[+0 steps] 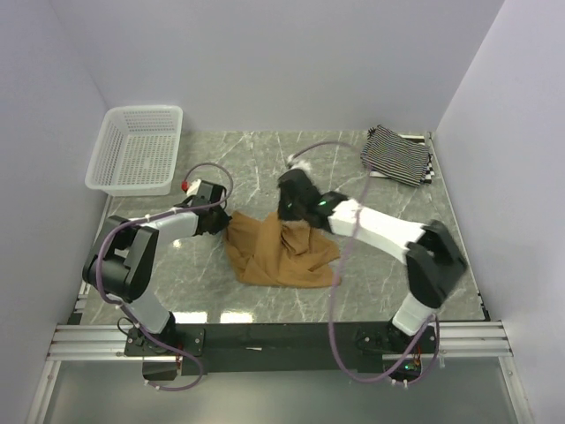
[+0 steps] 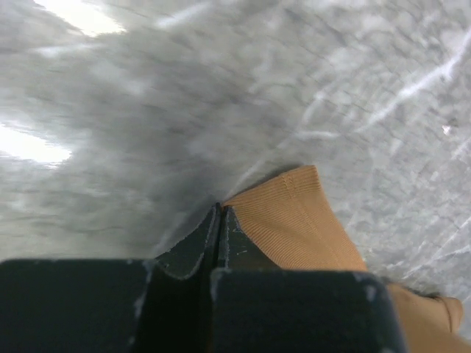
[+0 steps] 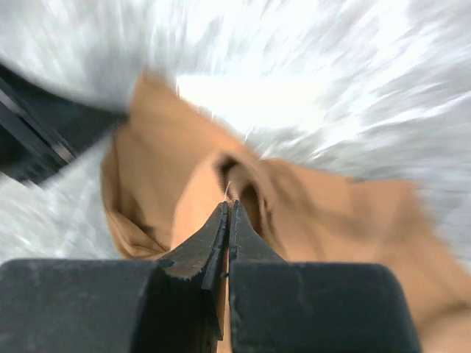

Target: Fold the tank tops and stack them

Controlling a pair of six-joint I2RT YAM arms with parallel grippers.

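The tan-brown tank top [image 1: 281, 254] lies bunched in the middle of the table. My left gripper [image 1: 224, 223] is at its left edge, shut on a ribbed corner of the tan cloth [image 2: 294, 220]; the closed fingertips [image 2: 219, 209] meet right at that corner. Over the top's upper middle, my right gripper [image 1: 290, 215] is shut on a raised fold, and tan fabric [image 3: 309, 213] shows between and around its closed tips [image 3: 228, 206]. The black-and-white striped tank top [image 1: 399, 155] lies folded at the back right.
A white mesh basket [image 1: 137, 150] stands at the back left. Grey walls close in the marble table [image 1: 265, 163] on three sides. The right arm's cable [image 1: 331, 146] loops over the table's middle back.
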